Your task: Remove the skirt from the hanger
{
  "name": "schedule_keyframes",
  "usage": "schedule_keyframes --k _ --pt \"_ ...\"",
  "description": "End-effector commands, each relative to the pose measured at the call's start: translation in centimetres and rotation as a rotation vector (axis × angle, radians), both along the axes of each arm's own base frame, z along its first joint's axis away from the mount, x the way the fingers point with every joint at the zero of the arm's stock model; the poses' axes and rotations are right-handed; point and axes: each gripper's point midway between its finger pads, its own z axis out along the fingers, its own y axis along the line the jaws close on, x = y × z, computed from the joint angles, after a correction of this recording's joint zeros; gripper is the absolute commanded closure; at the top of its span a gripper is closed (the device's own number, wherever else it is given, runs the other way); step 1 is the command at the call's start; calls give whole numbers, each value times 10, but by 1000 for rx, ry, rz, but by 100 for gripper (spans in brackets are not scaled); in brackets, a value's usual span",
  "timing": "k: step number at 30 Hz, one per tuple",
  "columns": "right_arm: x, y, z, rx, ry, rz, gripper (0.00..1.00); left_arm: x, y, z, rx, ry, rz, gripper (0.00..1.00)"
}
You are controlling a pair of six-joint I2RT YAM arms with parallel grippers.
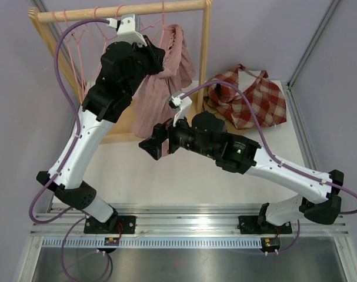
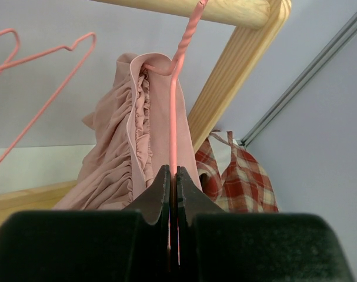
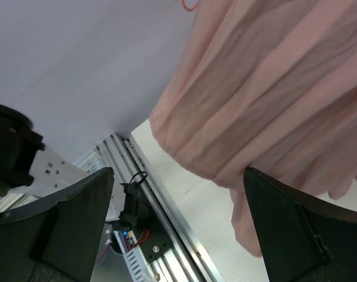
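A pink pleated skirt (image 1: 157, 103) hangs from a pink wire hanger (image 2: 173, 111) hooked over the wooden rail (image 1: 125, 10). Up beside the skirt's waistband (image 2: 131, 135), my left gripper (image 1: 156, 57) is shut on the hanger's wire; in the left wrist view the wire runs straight down between the closed jaws of that gripper (image 2: 173, 171). Lower down, my right gripper (image 1: 150, 147) stands open just below and in front of the skirt's hem. The right wrist view shows the hem (image 3: 272, 88) above and between the wide-apart jaws of this gripper (image 3: 178, 173), with no cloth gripped.
A red plaid garment (image 1: 249, 97) lies on the table right of the rack's wooden post (image 1: 204, 53). Empty pink hangers (image 2: 43, 70) hang further left on the rail. The aluminium mounting rail (image 1: 190, 214) runs along the table's near edge.
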Motion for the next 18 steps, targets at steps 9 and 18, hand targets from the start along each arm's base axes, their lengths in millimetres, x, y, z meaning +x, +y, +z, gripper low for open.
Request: schedule_keyframes --k 9,18 --pt "73 -29 33 -1 -217 -485 3 -47 -5 50 -144 -133 -117 100" --pt "75 -6 -4 -81 -198 -523 100 -53 -5 42 -175 -141 -125 100"
